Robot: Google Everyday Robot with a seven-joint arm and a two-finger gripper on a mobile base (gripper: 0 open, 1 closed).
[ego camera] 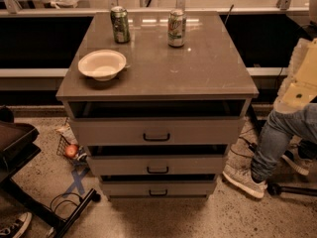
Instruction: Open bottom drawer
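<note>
The grey-taupe cabinet (157,58) has three drawer fronts, one above the other. The bottom drawer (124,188) is the lowest and narrowest, just above the floor, with a small black bar handle (158,193). A thin dark gap shows along its top edge, and its inside is hidden. The mid-sized drawer (124,165) and the tallest drawer (109,131) sit above it, each with a dark gap on top. My gripper is in view at the upper right edge. A cream part of my arm (301,83) shows at the right edge, well away from the drawers.
On the cabinet top stand two drink cans (120,25) (177,28) and a white bowl (102,64). A person's jeans leg and sneaker (243,180) are close to the cabinet's right side. A black stand (29,192), cables and a wire basket (69,150) lie at left.
</note>
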